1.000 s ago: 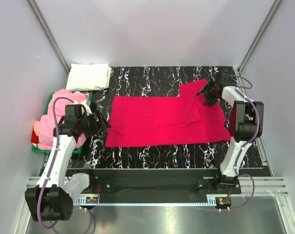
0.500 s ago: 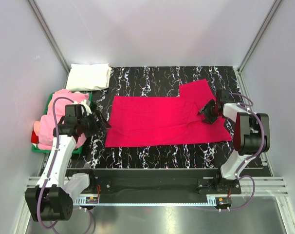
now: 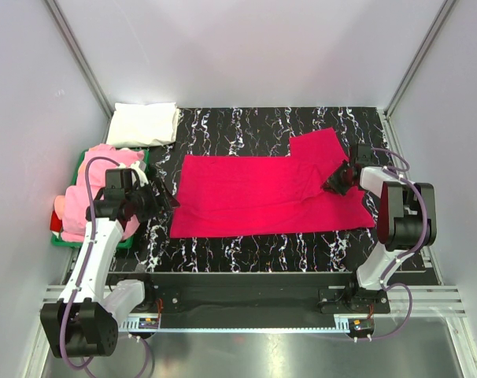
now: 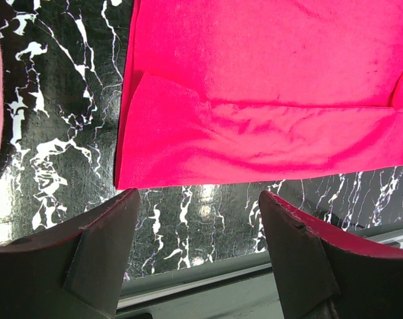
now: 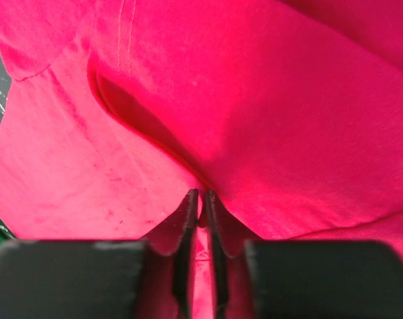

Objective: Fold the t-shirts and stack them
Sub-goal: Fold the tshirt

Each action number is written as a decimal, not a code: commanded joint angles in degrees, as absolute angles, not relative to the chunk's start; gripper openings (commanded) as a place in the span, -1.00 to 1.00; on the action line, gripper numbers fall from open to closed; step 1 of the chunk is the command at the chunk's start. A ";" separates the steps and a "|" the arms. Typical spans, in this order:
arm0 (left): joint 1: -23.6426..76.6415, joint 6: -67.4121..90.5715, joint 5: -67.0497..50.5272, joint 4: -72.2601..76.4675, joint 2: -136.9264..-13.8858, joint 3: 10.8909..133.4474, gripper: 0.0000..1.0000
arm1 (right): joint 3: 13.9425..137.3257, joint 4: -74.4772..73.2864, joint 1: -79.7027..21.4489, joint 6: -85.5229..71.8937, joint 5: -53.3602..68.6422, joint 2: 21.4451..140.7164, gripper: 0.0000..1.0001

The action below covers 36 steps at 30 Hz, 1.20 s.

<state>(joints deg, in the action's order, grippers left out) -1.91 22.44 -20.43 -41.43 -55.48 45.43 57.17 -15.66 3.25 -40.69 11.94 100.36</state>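
A crimson-red t-shirt (image 3: 254, 197) lies spread flat across the black marbled table, one sleeve pointing to the far right. My right gripper (image 3: 335, 183) sits low on the shirt's right part, and in the right wrist view the gripper (image 5: 201, 194) is shut on a raised fold of the red cloth (image 5: 288, 100). My left gripper (image 3: 161, 201) hovers just off the shirt's left edge. Seen from the left wrist, it (image 4: 198, 195) stands open with bare table between its fingers, and the shirt's near left corner (image 4: 255, 80) lies just beyond them.
A folded white t-shirt (image 3: 144, 124) lies at the far left corner of the table. Light pink t-shirts (image 3: 89, 197) are heaped in a green tray (image 3: 65, 242) left of the left arm. The table's metal front rail (image 4: 221, 279) runs along its near edge.
The right gripper came from the far sleeve down onto the shirt's right part and closed on a fold of red cloth. The left arm has not moved.
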 commanded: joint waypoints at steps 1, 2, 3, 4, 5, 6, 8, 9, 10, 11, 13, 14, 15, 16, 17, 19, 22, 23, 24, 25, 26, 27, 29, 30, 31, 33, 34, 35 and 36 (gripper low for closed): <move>-2.20 21.88 -21.53 -39.02 -54.84 45.18 0.54 | 56.95 -14.15 1.85 -40.60 13.27 97.30 -0.73; -2.20 21.88 -21.53 -39.02 -54.93 45.26 0.54 | 56.69 -13.89 1.58 -40.61 13.53 97.12 -0.80; -2.11 21.88 -21.53 -39.11 -54.93 45.18 0.54 | 56.34 -13.80 1.32 -40.95 13.62 96.68 -0.91; -2.11 21.80 -21.53 -38.94 -54.84 45.18 0.54 | 56.25 -13.62 0.71 -41.22 13.88 96.59 -0.97; -2.20 21.80 -21.71 -39.02 -54.84 45.18 0.54 | 55.99 -13.19 0.36 -41.39 14.15 96.50 -1.00; -2.20 21.88 -21.71 -38.94 -54.84 45.18 0.54 | 55.90 -13.01 0.35 -41.74 14.32 96.42 -1.00; -2.20 21.88 -21.62 -38.94 -54.76 45.18 0.54 | 55.90 -12.48 -1.56 -42.62 14.50 96.50 -1.00; -2.20 21.88 -21.71 -38.94 -54.76 45.26 0.54 | 56.51 -12.39 -2.02 -42.89 14.59 96.76 -1.00; -2.20 21.80 -21.71 -38.94 -54.84 45.26 0.54 | 57.04 -12.31 -2.37 -43.24 14.59 97.03 -1.00; -2.11 21.88 -21.62 -38.94 -54.76 45.18 0.54 | 57.74 -12.13 -3.07 -43.76 14.85 97.38 -1.00; -2.20 21.88 -21.71 -38.93 -54.76 45.26 0.54 | 60.81 -12.22 -3.60 -44.47 15.55 99.22 -1.00; -2.11 21.88 -21.62 -38.94 -54.84 45.18 0.54 | 62.04 -12.30 -3.95 -44.99 15.90 100.01 -1.00; -2.20 21.80 -21.53 -38.94 -54.84 45.18 0.54 | 65.01 -12.30 -4.48 -45.26 16.08 101.85 -1.00; -2.20 21.88 -21.53 -39.02 -54.84 45.18 0.54 | 66.52 -12.57 -4.83 -45.44 16.43 102.82 -1.00; -2.11 21.80 -21.45 -38.94 -54.84 45.26 0.54 | 68.36 -12.83 -5.09 -45.53 16.61 103.96 -1.00; -2.20 21.97 -21.27 -39.11 -54.84 45.18 0.54 | 73.72 -13.27 -5.62 -45.61 18.01 107.74 -1.00; -2.20 21.88 -21.01 -39.20 -55.02 45.18 0.54 | 80.58 -13.36 -5.63 -45.62 22.48 113.45 -0.52; -2.11 21.97 -21.01 -39.20 -55.11 45.26 0.54 | 82.07 -13.53 -5.71 -45.01 23.89 115.64 0.00; -2.11 21.97 -20.92 -39.29 -55.28 45.18 0.54 | 84.70 -14.23 -5.71 -44.48 25.04 116.53 0.13; -2.20 22.06 -20.74 -39.29 -55.46 45.35 0.54 | 85.77 -15.37 -5.63 -43.60 25.22 116.80 0.19; -2.20 21.97 -20.39 -39.46 -55.72 45.26 0.54 | 86.39 -17.12 -5.63 -41.59 24.79 115.85 0.24; -2.20 22.06 -20.13 -39.64 -55.81 45.26 0.54 | 86.14 -18.10 -5.63 -40.44 24.00 114.62 0.37; -2.20 22.50 -19.43 -39.73 -56.34 45.35 0.54 | 85.17 -21.52 -4.58 -36.85 19.53 110.24 0.48; -2.11 22.67 -19.25 -40.07 -56.69 45.53 0.54 | 83.43 -22.66 -3.79 -36.04 18.38 108.47 0.52; -2.11 23.20 -18.55 -40.34 -57.21 45.70 0.54 | 82.02 -23.72 -2.91 -35.51 16.28 106.63 0.53; -2.02 23.81 -17.85 -41.13 -57.74 45.88 0.55 | 75.52 -26.45 1.74 -34.98 14.25 99.87 0.54; -2.02 25.12 -16.62 -41.31 -57.74 45.70 0.57 | 72.71 -27.33 3.41 -34.98 12.76 97.15 0.55; -2.02 26.01 -16.61 -41.22 -57.66 45.27 0.59 | 67.38 -28.12 7.43 -34.46 11.61 91.81 0.56; -1.93 27.06 -16.96 -40.61 -57.57 44.65 0.59 | 64.80 -28.91 9.30 -34.11 10.47 89.24 0.58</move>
<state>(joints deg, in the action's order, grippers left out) -1.89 24.21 -18.50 -41.28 -57.76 45.30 71.33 -23.18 1.89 -37.06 16.91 100.33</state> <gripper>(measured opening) 0.788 0.781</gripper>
